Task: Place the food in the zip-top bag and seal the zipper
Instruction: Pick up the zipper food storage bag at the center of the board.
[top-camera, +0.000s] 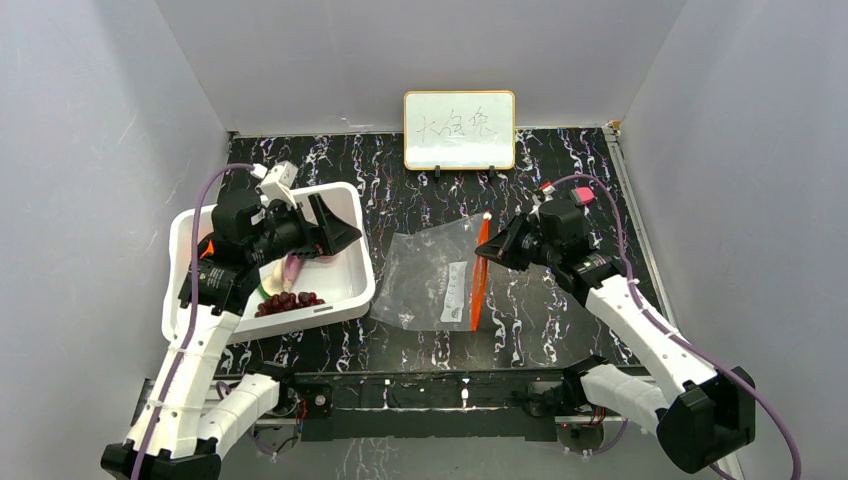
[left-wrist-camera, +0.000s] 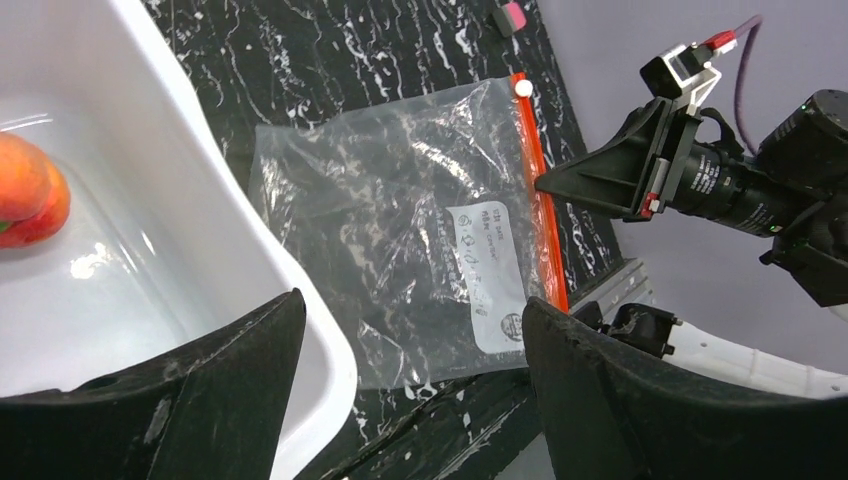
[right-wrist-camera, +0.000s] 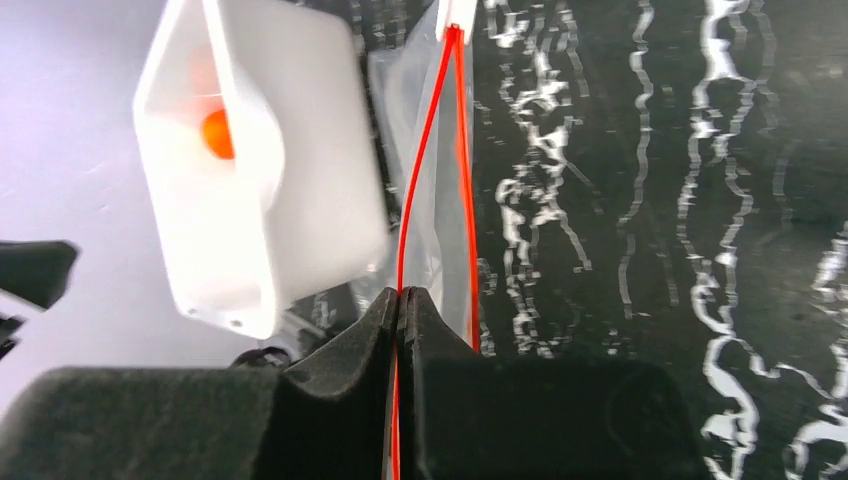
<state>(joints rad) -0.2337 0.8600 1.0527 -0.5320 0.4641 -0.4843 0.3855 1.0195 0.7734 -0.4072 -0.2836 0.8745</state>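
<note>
Left gripper (top-camera: 338, 236): above the bin (top-camera: 345, 282), jaws wide apart, holding nothing. All visible food lies in the bin: a grape bunch (top-camera: 288, 301) at its near wall and an orange fruit (left-wrist-camera: 28, 190) inside. Right gripper (top-camera: 485, 252): jaws closed on one lip of the zipper (top-camera: 477, 290), which is held apart from the other lip. The bag (top-camera: 425, 275) is held up over the table (top-camera: 560, 200) between the bin and the right gripper. A whiteboard (top-camera: 459, 129) stands at the far edge.

Top camera looks down from the near edge over the whole table (top-camera: 560, 200). Left wrist faces right across the zip-top bag (left-wrist-camera: 400, 220); right wrist, tight on the zipper (right-wrist-camera: 465, 200), faces left. Shared: bag, white bin (right-wrist-camera: 300, 170).
</note>
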